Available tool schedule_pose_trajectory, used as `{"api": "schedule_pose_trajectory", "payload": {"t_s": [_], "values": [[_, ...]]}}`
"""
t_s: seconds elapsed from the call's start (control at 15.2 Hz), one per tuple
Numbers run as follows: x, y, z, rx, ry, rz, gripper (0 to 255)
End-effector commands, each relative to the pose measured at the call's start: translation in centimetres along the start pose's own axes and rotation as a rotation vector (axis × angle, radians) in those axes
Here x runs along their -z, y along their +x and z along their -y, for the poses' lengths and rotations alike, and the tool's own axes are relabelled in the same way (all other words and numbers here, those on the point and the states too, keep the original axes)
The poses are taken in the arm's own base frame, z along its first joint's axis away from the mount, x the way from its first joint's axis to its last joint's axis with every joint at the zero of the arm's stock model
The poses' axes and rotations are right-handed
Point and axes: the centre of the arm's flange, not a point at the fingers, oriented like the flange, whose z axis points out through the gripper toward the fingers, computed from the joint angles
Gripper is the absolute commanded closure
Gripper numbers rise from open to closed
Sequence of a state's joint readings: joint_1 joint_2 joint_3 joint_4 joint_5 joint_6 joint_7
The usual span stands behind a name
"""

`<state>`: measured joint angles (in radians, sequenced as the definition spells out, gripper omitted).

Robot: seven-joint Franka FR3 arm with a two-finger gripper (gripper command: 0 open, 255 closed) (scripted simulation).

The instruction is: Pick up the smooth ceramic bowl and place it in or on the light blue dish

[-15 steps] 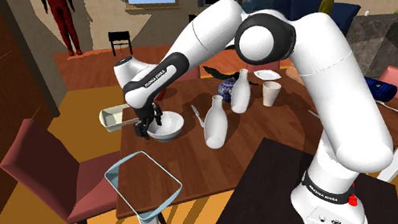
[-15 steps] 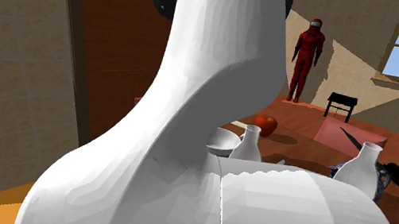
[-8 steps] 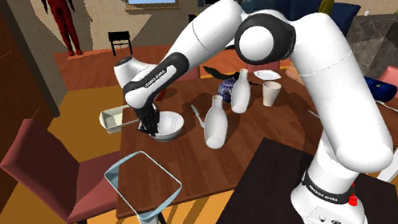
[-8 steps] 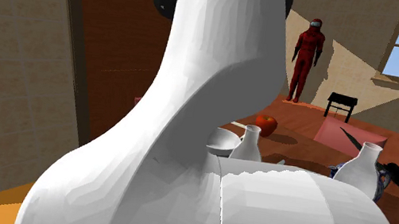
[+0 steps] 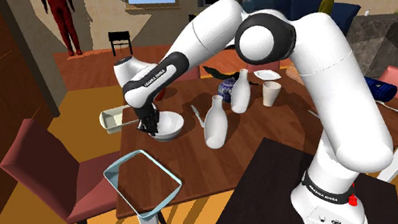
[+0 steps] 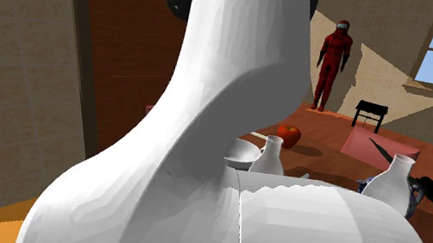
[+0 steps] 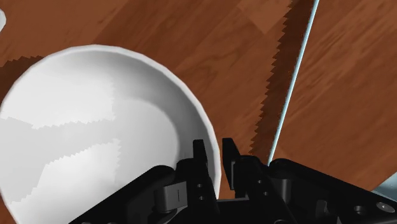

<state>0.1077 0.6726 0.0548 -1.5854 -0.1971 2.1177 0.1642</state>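
A plain white bowl (image 5: 173, 126) stands on the wooden table (image 5: 273, 132), toward the shoulder view's left. My black gripper (image 5: 149, 126) reaches down onto the bowl's left rim. In the wrist view the gripper (image 7: 219, 158) is shut on the rim of the bowl (image 7: 95, 140), one finger inside the wall and one outside. The light blue square dish (image 5: 143, 184) lies at the table's front corner, nearer the camera than the bowl; its pale edge (image 7: 292, 83) runs past the fingers in the wrist view. Behind my arm, part of the bowl (image 6: 241, 152) shows in the second exterior view.
Right of the bowl stand a tall white vase (image 5: 215, 125), a second white bottle (image 5: 239, 91) and a white cup (image 5: 271, 92). A white rectangular dish (image 5: 115, 118) lies just left of the gripper. A red chair (image 5: 43, 167) flanks the table. A red apple (image 6: 288, 135) lies nearby.
The fingers, apart over the bowl's rim a second ago, have closed on it. The bowl and the arm have stayed in place.
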Motion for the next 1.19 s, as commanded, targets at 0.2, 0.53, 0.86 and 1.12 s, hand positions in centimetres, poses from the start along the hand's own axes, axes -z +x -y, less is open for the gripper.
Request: {"api": "schedule_pose_trajectory", "payload": {"t_s": [0.2, 0.53, 0.86, 1.12], "values": [[2.3, -0.4, -0.3, 0.0, 0.0, 0.0, 255], [4.9, -0.7, -0.7, 0.0, 0.0, 0.0, 255], [7.5, -1.0, -1.1, 0.0, 0.0, 0.0, 255], [9.6, -1.3, -1.4, 0.0, 0.0, 0.0, 255]]}}
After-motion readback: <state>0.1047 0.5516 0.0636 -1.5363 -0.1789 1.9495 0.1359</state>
